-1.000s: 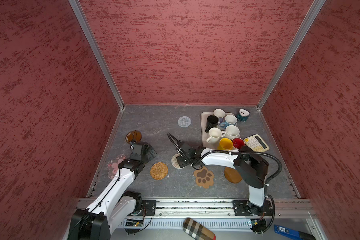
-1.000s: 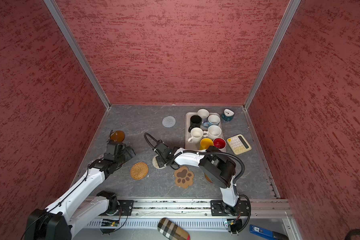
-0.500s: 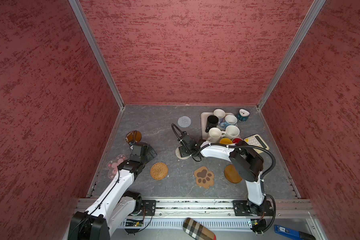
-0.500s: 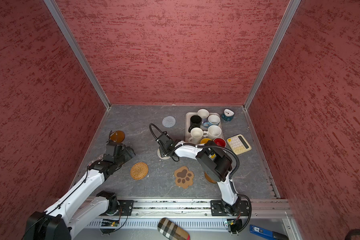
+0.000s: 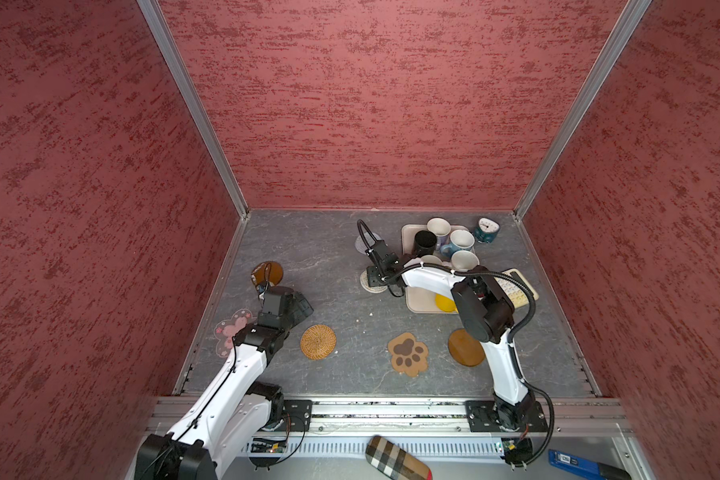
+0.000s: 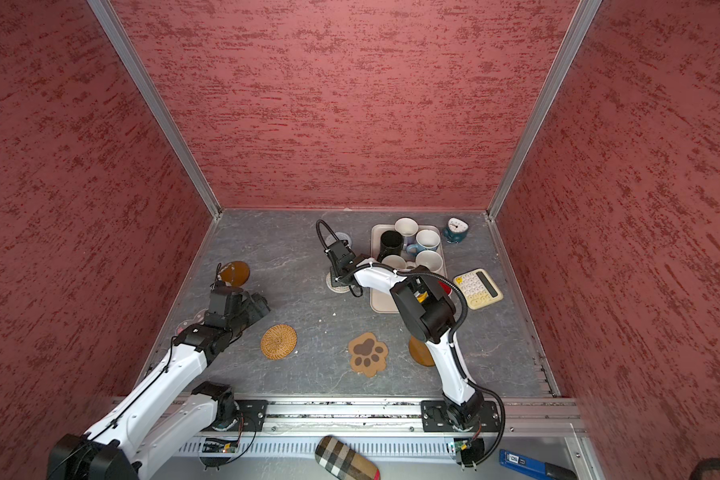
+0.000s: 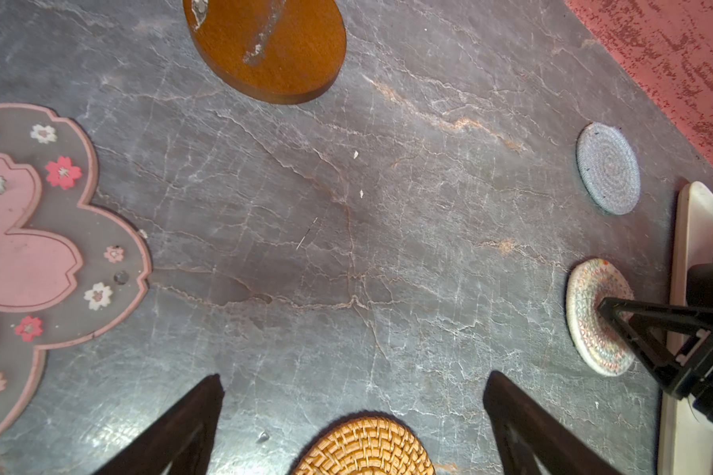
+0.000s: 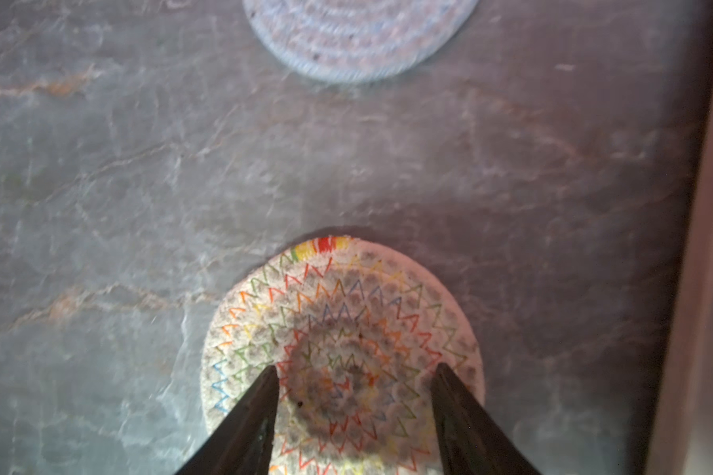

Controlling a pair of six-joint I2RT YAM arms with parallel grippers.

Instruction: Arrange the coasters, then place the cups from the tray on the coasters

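— What's shifted?
— The right gripper [image 8: 355, 370] has slid the beige woven coaster [image 8: 342, 312] back from near the paw coaster [image 5: 408, 353]. It now lies just left of the tray [image 5: 419, 302], near the grey woven coaster [image 7: 608, 168].
— Gripping it?
— No. Its jaws stand partly apart, down on the coaster's face.
— And the left gripper [image 7: 354, 375]?
— Spread wide over bare table [image 7: 346, 205], holding nothing. The rattan coaster [image 7: 365, 446], flower coaster [image 7: 38, 255] and a wooden disc [image 7: 264, 45] lie around it.
— Anything in the way?
— The right forearm [image 5: 428, 278] lies across the tray's near half, covering most of the yellow cup [image 5: 444, 302]. Other cups [image 5: 461, 241] stand in the tray, with the calculator [image 6: 477, 289] and clock [image 5: 487, 230] beside it.
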